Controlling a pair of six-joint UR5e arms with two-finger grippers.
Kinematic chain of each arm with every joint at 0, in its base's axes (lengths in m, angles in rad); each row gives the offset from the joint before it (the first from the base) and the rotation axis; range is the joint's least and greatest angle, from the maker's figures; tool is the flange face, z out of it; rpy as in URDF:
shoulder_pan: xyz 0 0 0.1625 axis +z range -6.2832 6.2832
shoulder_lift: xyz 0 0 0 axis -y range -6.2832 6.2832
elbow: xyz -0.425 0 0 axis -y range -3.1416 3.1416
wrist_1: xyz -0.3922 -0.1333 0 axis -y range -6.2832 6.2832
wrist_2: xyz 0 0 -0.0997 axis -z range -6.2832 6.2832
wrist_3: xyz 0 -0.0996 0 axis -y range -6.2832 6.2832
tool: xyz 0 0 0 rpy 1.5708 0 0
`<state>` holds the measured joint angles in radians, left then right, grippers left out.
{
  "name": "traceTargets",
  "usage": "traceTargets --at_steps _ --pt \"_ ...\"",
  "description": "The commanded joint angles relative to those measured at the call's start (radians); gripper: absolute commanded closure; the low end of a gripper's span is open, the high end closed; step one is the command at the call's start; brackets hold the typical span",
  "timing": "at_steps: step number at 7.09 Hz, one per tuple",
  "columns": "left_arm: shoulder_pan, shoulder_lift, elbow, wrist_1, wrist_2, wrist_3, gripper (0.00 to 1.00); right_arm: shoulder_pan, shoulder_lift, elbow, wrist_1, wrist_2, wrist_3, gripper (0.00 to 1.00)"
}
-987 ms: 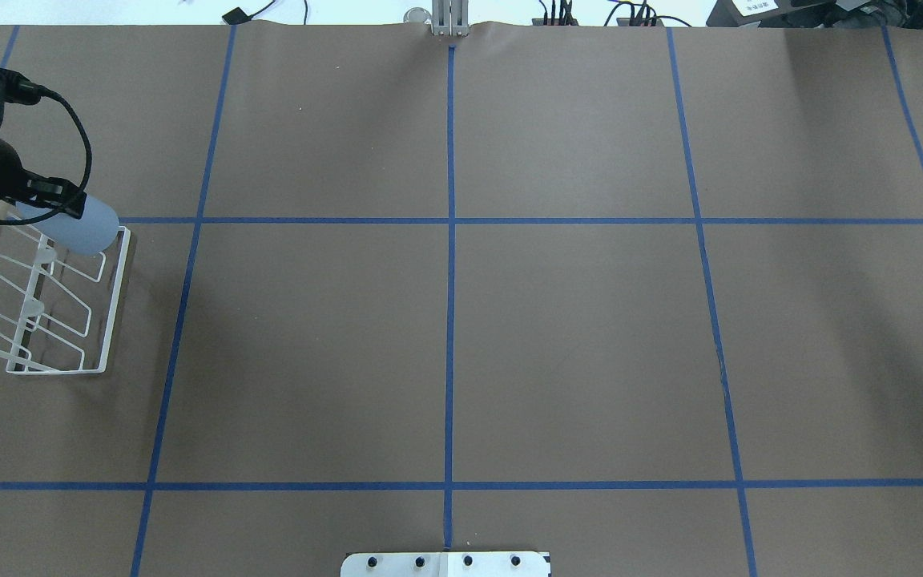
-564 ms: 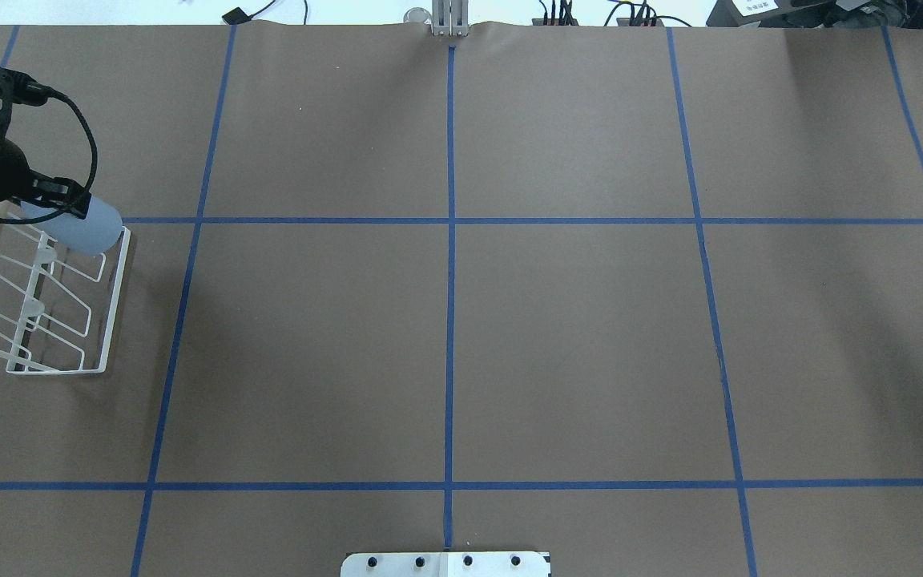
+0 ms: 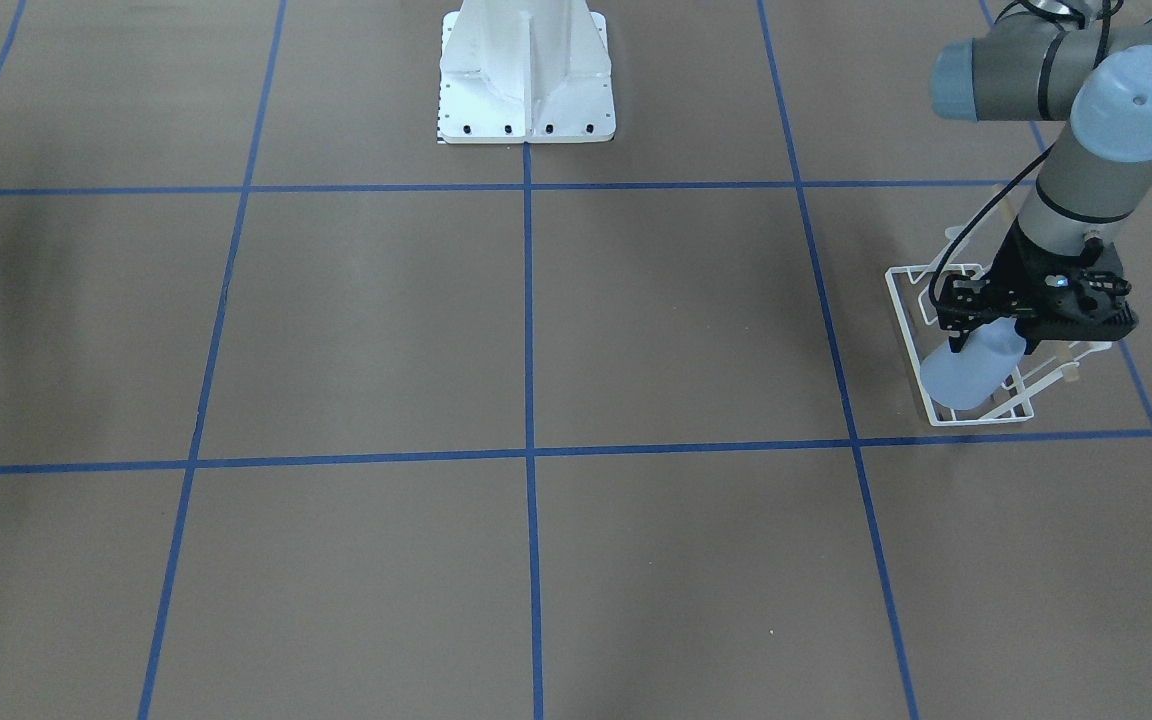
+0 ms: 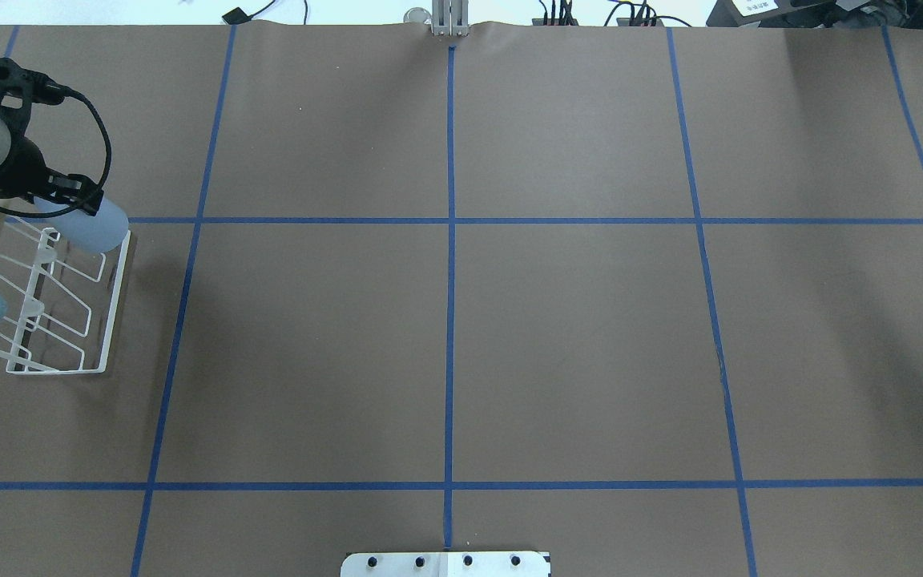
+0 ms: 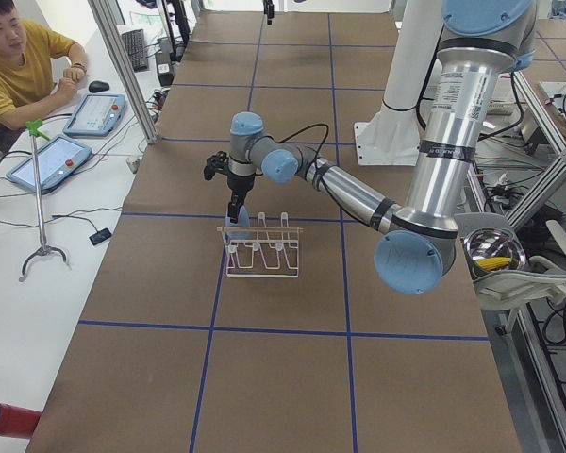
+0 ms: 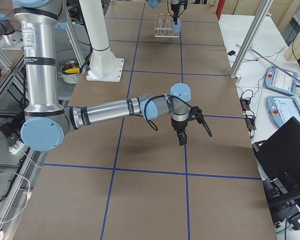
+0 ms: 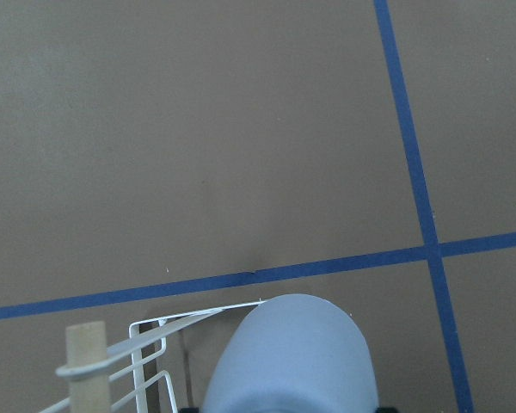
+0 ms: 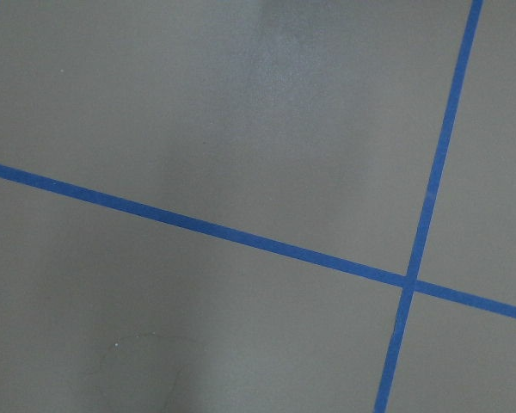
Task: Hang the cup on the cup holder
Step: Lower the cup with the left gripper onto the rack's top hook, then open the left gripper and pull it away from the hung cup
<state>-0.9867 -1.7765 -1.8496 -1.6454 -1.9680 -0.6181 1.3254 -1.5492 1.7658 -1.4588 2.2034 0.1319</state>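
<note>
Overhead exterior shows one cup (image 4: 98,228), one cup holder (image 4: 114,301).

Brown tabletop (image 4: 574,344) gridded with blue tape (image 4: 450,320); a man in yellow (image 5: 19,77) sits upper left, a steel bowl (image 5: 479,247) at the right edge.

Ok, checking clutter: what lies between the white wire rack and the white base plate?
Front-facing view: only bare brown paper and blue tape lines between rack and base plate.

The table (image 4: 574,336) is covered in brown paper and marked into squares by blue tape lines (image 4: 449,320). The white wire cup holder (image 4: 112,312) stands on it near the robot's left end. A white base plate (image 4: 445,564) sits midway along the robot's side.
</note>
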Motion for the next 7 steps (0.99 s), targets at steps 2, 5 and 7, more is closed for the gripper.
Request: traceTargets --at_steps 2,5,7 --pt "-0.010 -0.017 -0.026 0.009 -0.014 0.008 0.02 0.000 -0.002 -0.002 -0.002 0.008 -0.003 0.00" --pt "-0.175 0.005 -0.016 0.050 -0.113 0.247 0.02 0.017 -0.037 -0.003 0.000 0.027 -0.055 0.00" --pt "-0.347 0.054 0.050 0.061 -0.203 0.511 0.02 0.102 -0.054 -0.008 -0.015 0.032 -0.129 0.00"
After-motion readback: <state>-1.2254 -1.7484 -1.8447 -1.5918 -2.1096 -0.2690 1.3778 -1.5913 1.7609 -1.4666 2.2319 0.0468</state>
